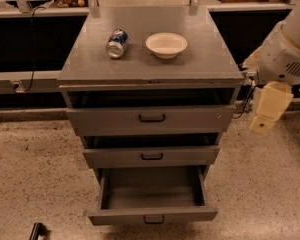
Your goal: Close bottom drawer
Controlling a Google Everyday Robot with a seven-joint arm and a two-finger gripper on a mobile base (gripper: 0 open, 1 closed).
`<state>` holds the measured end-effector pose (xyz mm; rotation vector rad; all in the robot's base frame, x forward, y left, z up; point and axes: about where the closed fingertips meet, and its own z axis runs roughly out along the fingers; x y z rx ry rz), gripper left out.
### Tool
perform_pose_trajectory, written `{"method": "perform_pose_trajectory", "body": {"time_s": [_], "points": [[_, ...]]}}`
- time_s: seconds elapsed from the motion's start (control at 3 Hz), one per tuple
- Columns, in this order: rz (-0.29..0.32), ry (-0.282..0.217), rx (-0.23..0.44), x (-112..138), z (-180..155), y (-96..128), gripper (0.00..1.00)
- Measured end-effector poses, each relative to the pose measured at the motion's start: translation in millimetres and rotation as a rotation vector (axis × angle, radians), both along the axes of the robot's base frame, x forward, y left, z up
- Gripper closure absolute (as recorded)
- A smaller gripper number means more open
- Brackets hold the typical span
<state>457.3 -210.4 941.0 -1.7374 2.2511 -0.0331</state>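
Note:
The bottom drawer (pixel 152 215) is the lowest of three in the grey cabinet (pixel 150 69). It is pulled out far and its inside is bare. Its small black pull handle (pixel 153 219) sits on the low front. The middle drawer (pixel 151 156) and the top drawer (pixel 150 118) above it stand slightly out. My arm (pixel 285 49) comes in at the right edge. The gripper (pixel 265 115) hangs to the right of the cabinet, higher than the cabinet top, apart from all drawers and holding nothing I can see.
A blue can (pixel 117 43) lies on its side and a white bowl (pixel 166 44) stands on the cabinet top. A long counter (pixel 25 79) runs behind. A small black object (pixel 37 230) lies on the speckled floor (pixel 35 174) at bottom left.

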Motion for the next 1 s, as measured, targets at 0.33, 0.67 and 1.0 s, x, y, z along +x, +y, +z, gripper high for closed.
{"method": "perform_pose_trajectory", "body": {"time_s": [0.33,0.67,1.0], "points": [[0.041,0.045,0.064,17,-66,16,0.00],[0.032,-0.013,0.081,34,-69,21,0.00],[0.071,0.035,0.117,34,-82,24,0.00]]}}
